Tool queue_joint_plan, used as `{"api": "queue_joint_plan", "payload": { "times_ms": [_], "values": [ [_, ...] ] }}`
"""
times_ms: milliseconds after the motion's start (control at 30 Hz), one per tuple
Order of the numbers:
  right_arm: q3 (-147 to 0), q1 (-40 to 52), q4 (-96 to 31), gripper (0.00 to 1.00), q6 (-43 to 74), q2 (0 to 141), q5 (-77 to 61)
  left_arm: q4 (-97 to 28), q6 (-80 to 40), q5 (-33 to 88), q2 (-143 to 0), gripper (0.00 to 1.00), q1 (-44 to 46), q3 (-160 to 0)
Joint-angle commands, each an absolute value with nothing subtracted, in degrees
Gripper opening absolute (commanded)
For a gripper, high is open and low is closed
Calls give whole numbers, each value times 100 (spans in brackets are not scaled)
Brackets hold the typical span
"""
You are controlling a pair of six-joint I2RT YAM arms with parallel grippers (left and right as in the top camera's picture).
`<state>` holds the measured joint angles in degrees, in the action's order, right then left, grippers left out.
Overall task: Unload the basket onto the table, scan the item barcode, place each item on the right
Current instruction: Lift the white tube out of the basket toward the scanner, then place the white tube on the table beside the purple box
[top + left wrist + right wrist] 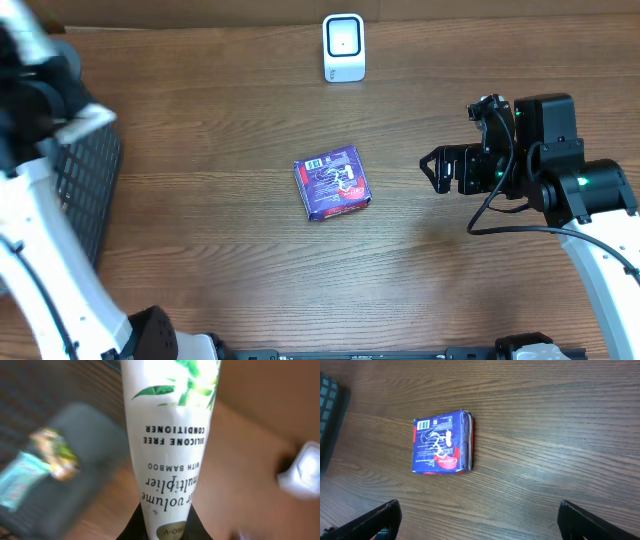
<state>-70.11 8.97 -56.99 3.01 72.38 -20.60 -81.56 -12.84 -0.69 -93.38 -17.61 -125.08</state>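
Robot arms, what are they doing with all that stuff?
The left tool is shut on a white tube of conditioner, over by the dark basket. The right tool is open and holds nothing. It hangs to the right of a purple packet lying flat on the table, barcode facing up. A small white scanner stands at the far edge. Nothing is at the scanner yet.

Blue packet [333, 184] lying flat, barcode up; white conditioner tube [170, 435] in left jaws
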Motion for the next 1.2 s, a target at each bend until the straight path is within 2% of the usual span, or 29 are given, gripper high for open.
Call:
{"api": "queue_joint_plan", "payload": {
  "times_ms": [0,233,467,900,967,1000,1067,1133,1167],
  "values": [
    [-7126,860,-5636,100,322,7220,-2104,-8241,-880,16,-9579,4,-991,-12084],
    [-7126,860,-5583,100,320,7238,-2104,-7620,-902,-14,-10003,4,196,-10189],
    [-7126,860,-5586,100,320,7317,-2104,-6563,-897,-19,-10392,4,934,-8582],
    [-7126,860,-5583,100,320,7343,-2104,-5398,-943,506,-10624,4,1741,-7609],
    [-7126,860,-5586,100,320,7343,-2106,-5271,-943,672,-10624,7,1885,-7609],
    [-7126,860,-5588,100,320,7343,-2106,-5227,-943,720,-10624,11,1942,-7609],
    [-7126,860,-5588,100,320,7343,-2106,-5168,-945,753,-10624,30,2064,-7609],
    [-7126,860,-5588,100,320,7343,-2106,-5162,-943,751,-10624,57,2152,-7609],
    [-7126,860,-5586,100,320,7343,-2104,-5170,-943,751,-10624,66,2180,-7612]
  ]
}}
